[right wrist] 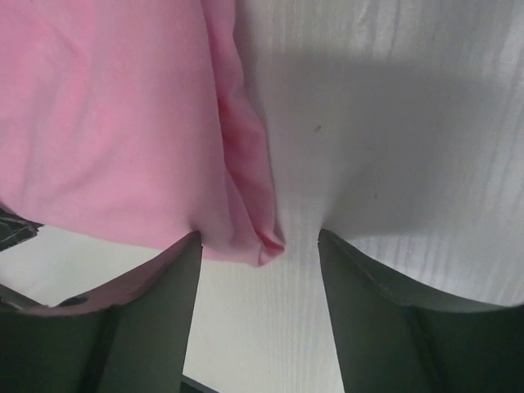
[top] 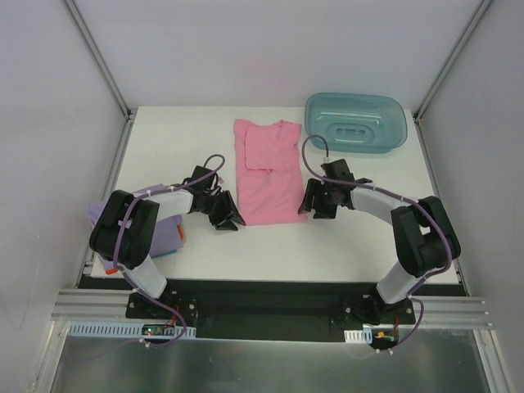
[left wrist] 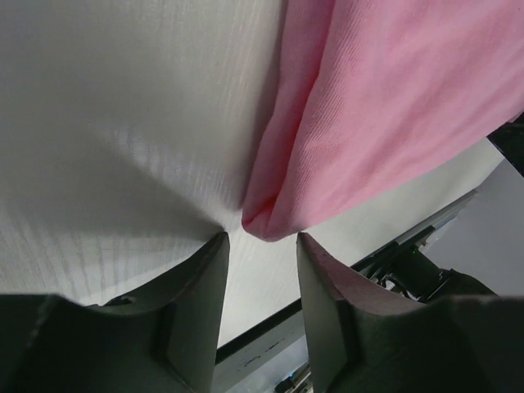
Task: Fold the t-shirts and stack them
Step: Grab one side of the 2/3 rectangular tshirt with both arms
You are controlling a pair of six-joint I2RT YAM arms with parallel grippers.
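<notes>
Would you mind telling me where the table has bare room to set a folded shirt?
Bare table lies left of the pink t-shirt, beyond the left claw, and along the near edge between the arms. The right side is tighter, with the teal tub and right claw.

One pink t-shirt (top: 267, 174) out in the middle of the white table (top: 352, 246). One lavender t-shirt (top: 168, 236), left of the pink one, mostly tucked under the left arm. More folded tees lie under the lavender one. One teal tub (top: 357, 122), up and to the right of the pink tee. Two arms, two grippers: the left gripper (top: 227, 214) at the pink tee's lower left corner, the right gripper (top: 313, 201) at its lower right corner, each with two fingers spread apart.
</notes>
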